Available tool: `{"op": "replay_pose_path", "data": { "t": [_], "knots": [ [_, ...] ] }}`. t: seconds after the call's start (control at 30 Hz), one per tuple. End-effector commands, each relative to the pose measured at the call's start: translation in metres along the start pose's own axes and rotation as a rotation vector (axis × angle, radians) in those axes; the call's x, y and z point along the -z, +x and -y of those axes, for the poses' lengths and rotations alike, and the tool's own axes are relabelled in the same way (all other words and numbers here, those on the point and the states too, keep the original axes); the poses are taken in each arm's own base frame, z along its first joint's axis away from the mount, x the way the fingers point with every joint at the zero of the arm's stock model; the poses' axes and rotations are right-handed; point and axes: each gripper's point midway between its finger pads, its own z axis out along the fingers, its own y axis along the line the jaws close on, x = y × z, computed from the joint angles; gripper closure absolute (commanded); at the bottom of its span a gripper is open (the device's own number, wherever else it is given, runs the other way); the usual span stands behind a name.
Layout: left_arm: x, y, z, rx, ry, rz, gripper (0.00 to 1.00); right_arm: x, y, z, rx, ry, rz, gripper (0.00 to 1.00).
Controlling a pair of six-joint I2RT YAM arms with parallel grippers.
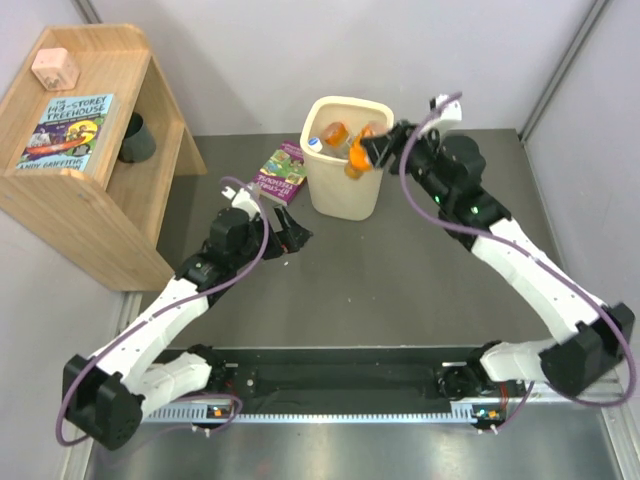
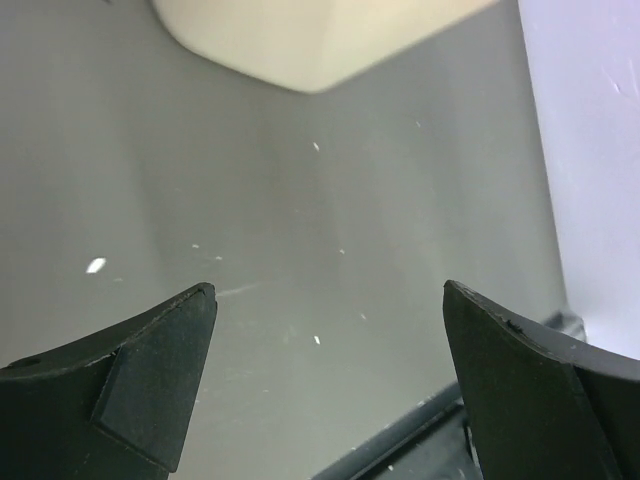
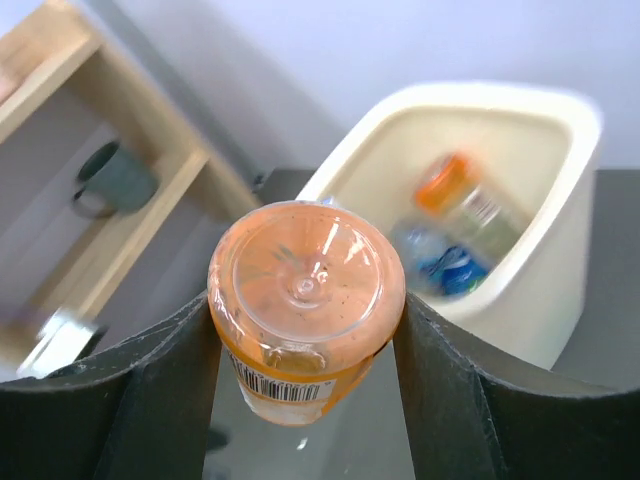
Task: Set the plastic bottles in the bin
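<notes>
Release turns on the right gripper: its jaws clamp an orange bottle, long axis across the fingers, at the bin rim — mouth just ahead. Left gripper gapes empty, nearer the front.
</notes>
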Motion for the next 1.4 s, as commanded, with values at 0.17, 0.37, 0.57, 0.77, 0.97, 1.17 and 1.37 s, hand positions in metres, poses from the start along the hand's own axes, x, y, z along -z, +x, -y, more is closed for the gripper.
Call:
{"op": "replay_pose_path", "data": {
  "t": [0.17, 0.37, 0.57, 0.77, 0.97, 1.17, 1.37],
  "knots": [
    [0.025, -0.014, -0.029, -0.054, -0.184, 0.070, 0.01, -0.103, -0.052, 0.066, 0.168, 0.328, 0.009, 0.50],
    [0.033, -0.017, -0.035, -0.085, -0.224, 0.076, 0.01, -0.102, -0.073, 0.067, 0.145, 0.349, 0.093, 0.00],
    [0.031, -0.026, -0.037, -0.128, -0.249, 0.093, 0.01, -0.063, -0.098, 0.044, 0.143, 0.291, 0.166, 0.01],
    [0.022, -0.022, -0.042, -0.119, -0.265, 0.071, 0.01, -0.016, -0.078, 0.058, 0.156, 0.349, 0.140, 0.00],
    [0.013, -0.016, -0.045, -0.088, -0.270, 0.057, 0.01, -0.024, -0.069, 0.095, 0.169, 0.588, -0.016, 0.02],
    [0.015, -0.008, -0.047, -0.044, -0.280, 0.032, 0.01, -0.055, -0.087, 0.083, 0.107, 0.648, -0.109, 0.25],
    [0.018, 0.005, -0.048, -0.034, -0.253, 0.004, 0.01, -0.065, -0.036, 0.101, 0.048, 0.659, -0.244, 0.23]
  ]
}}
